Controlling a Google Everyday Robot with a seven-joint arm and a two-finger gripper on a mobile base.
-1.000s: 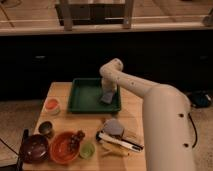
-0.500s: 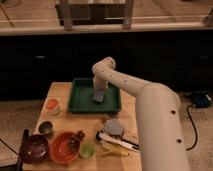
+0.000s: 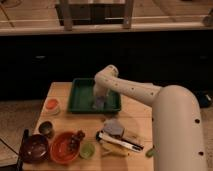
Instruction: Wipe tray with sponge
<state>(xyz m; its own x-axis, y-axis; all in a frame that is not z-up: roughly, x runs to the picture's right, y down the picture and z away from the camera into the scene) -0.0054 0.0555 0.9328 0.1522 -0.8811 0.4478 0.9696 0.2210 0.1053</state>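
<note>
The gripper (image 3: 99, 101) sits over the right half of the tray (image 3: 81, 98), near its front rim; the arm (image 3: 150, 100) hides most of it. The sponge (image 3: 99, 104) beneath is a blur. The arm's base is cut off at the picture's lower right.

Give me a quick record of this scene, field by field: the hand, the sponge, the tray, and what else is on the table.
hand: down inside the tray, at its right part
sponge: grey-blue block under the hand, on the tray floor
tray: dark green, at the back of the wooden table
front left: orange bowl, dark bowl
front middle: pile of utensils
left edge: small orange-topped container
</note>
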